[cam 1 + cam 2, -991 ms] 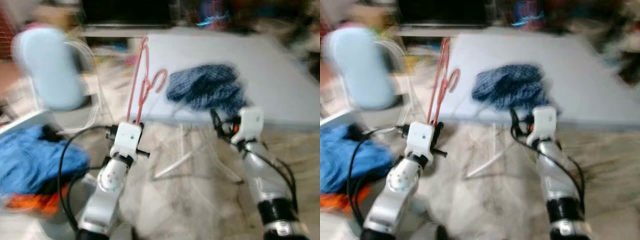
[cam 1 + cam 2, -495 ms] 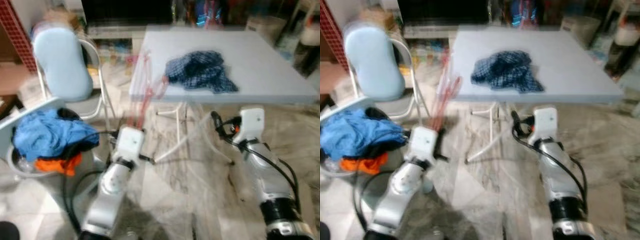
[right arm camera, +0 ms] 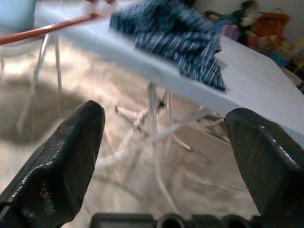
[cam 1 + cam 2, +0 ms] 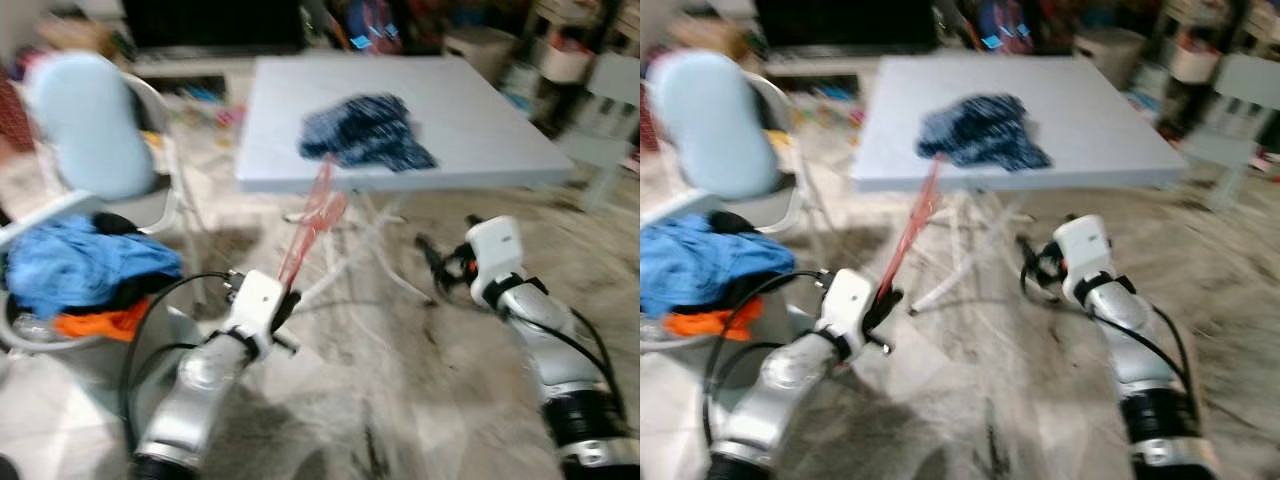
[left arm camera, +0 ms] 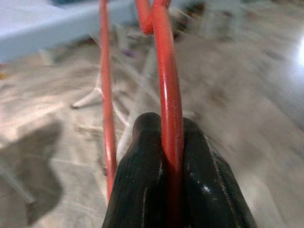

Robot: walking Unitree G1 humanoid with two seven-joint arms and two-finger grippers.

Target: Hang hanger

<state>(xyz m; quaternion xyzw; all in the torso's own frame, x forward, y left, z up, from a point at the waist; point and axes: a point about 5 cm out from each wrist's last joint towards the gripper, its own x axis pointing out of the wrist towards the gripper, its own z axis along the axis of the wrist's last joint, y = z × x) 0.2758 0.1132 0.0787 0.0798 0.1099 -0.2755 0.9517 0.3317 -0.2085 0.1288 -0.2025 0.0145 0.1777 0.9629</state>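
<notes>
A red wire hanger point(image 4: 312, 222) rises from my left gripper point(image 4: 283, 303), which is shut on its lower wire low in front of the table. In the left wrist view the two black fingers point(image 5: 142, 190) pinch the red wire point(image 5: 167, 95) between them. My right gripper point(image 4: 432, 260) is held out to the right over the floor, open and holding nothing; its two fingers point(image 3: 61, 152) stand far apart in the right wrist view. A dark blue checked garment point(image 4: 365, 130) lies crumpled on the pale folding table point(image 4: 480, 120).
A chair with a light blue back point(image 4: 85, 125) stands at the left. Below it a basket point(image 4: 40, 330) holds blue and orange clothes. The table's white legs point(image 4: 370, 225) cross under its front edge. Clutter lines the back and right of the room.
The whole view has swung, so the camera moved and the table sits further left and away. The hanger stays in my left gripper and now tilts toward the right.
</notes>
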